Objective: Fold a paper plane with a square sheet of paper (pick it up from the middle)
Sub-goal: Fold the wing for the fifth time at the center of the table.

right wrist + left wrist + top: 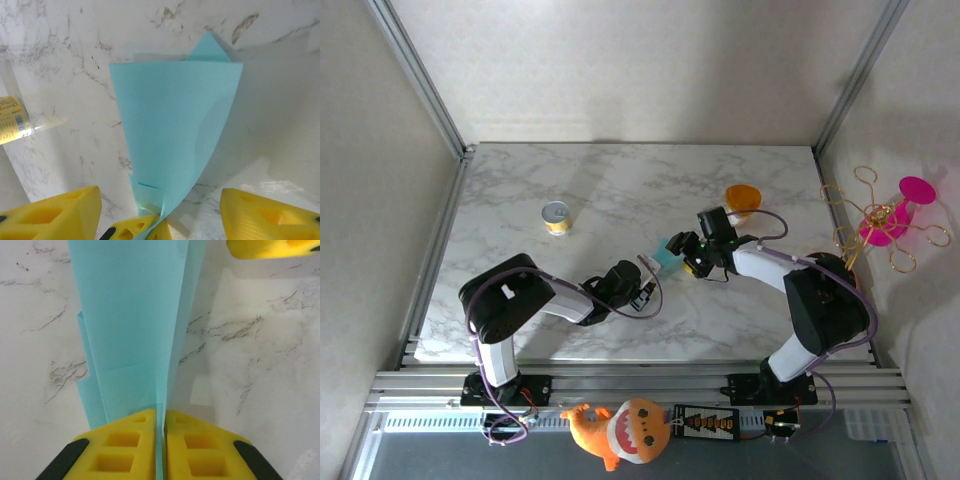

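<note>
Teal paper is folded narrow, wings left to fold, I judge; my left fingers clamp it, right fingers stand apart.

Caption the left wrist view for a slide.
Left gripper shut on the folded paper, over the marble table.

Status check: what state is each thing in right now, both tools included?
Paper: folded in layers, pinched at one edge.
Left tool: shut on the paper.
Right tool: open, straddling the paper without touching it.
Yellow can: upright on the table.
Orange cup: on the table, untouched.
</note>
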Controlling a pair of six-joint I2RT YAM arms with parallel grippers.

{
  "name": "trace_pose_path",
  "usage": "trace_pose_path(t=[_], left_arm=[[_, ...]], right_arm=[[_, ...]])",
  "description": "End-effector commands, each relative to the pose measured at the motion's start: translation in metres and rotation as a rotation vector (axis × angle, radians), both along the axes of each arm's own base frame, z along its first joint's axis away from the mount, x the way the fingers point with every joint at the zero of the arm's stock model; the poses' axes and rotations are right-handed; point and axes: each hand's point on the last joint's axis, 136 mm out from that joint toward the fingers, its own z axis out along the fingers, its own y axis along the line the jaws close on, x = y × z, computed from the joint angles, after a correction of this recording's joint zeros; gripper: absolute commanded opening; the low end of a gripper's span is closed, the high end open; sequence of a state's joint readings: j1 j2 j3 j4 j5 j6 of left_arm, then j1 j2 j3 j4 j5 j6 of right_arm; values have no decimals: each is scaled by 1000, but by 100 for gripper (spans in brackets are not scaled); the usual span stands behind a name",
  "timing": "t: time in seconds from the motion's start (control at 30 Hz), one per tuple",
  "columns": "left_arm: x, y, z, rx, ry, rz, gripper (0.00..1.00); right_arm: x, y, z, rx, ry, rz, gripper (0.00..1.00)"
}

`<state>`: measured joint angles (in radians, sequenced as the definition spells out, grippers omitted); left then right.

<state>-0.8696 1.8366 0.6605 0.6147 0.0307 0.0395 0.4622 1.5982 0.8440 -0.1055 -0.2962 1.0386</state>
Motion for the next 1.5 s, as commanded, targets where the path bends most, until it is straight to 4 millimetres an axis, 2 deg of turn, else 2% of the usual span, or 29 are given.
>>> trace_pose_path(t=[0.0,0.3,0.53,0.7,0.83,0.97,1.2,1.47], left_arm=[[-13,4,-19,7,101,-32,12],[-7,4,-19,41,79,-37,15],[-1,3,-15,61,45,-32,17],[1,5,-14,68,34,-23,18],[0,6,-8,61,28,-18,20],[-4,10,2,62,29,-9,27],[-5,16,21,69,61,39,33],[-11,23,7,164,113,36,36]], right_arm=[[7,-6,12,-47,-55,29,66],[-4,19,-3,36,50,80,67],[-18,30,-21,67,129,91,61],[-21,32,-23,77,143,90,48],[-20,35,-21,90,137,99,27],[-16,34,-19,80,123,103,12],[-15,34,-20,64,125,108,9],[-15,34,-23,59,134,115,8]])
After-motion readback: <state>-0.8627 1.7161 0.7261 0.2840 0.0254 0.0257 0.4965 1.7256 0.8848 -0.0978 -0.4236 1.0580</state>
